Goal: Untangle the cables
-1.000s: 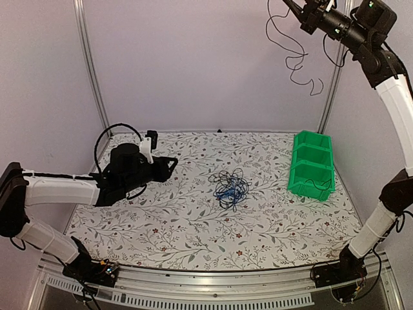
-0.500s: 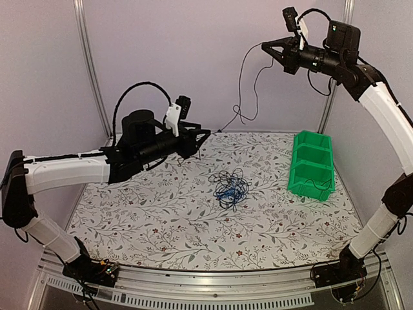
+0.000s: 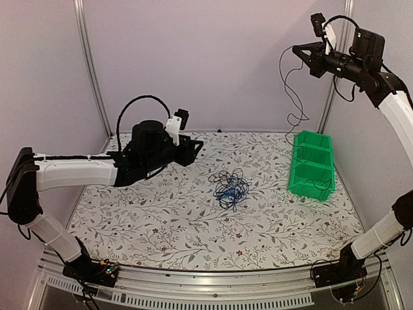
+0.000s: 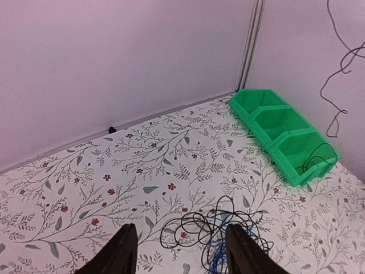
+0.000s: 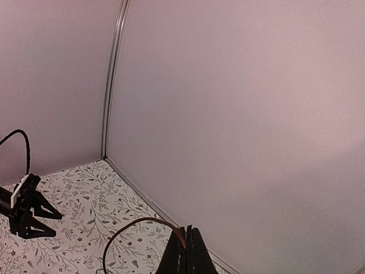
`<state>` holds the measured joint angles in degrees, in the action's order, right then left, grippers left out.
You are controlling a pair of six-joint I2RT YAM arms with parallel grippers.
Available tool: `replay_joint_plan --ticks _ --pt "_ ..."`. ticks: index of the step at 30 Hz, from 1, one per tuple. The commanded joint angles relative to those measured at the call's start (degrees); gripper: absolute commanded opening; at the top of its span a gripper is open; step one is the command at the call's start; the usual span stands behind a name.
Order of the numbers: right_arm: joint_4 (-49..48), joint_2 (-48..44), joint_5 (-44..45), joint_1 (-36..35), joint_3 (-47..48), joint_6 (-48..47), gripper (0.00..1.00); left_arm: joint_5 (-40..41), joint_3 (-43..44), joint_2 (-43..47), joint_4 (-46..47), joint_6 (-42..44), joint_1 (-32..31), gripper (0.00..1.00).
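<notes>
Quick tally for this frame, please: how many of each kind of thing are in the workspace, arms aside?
Green bin compartments: 3
Cable tangle: 1
Hanging black cable, held by the right gripper: 1
Loose black cable in the nearest compartment: 1
Total: 6

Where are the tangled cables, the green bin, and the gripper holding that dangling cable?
cable tangle (image 3: 230, 186), top view, middle of the heap.
green bin (image 3: 313, 135), top view, far rim.
right gripper (image 3: 297, 50), top view, between its fingertips.

Green three-compartment bin (image 3: 314, 161) on floral tablecloth (image 3: 161, 219).
</notes>
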<state>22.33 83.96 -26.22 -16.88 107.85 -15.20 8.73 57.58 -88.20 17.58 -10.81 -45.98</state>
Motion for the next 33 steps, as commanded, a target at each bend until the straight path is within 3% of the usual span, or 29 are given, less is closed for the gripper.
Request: replay_joint_plan --ticks 1,23,33 --pt "1.3 -2.4 1.1 4.3 -2.4 0.0 0.00 1.0 1.6 -1.8 -1.7 -1.2 0.7 0.55" --pt "2.4 -11.5 5.9 12.6 -15.5 -4.3 0.00 -3.9 7.1 -7.2 -3.3 0.2 2.1 0.54" --pt "2.3 -15.1 4.7 22.7 -26.3 -6.6 0.00 -4.8 6.8 -8.2 -3.1 -1.6 2.5 0.54"
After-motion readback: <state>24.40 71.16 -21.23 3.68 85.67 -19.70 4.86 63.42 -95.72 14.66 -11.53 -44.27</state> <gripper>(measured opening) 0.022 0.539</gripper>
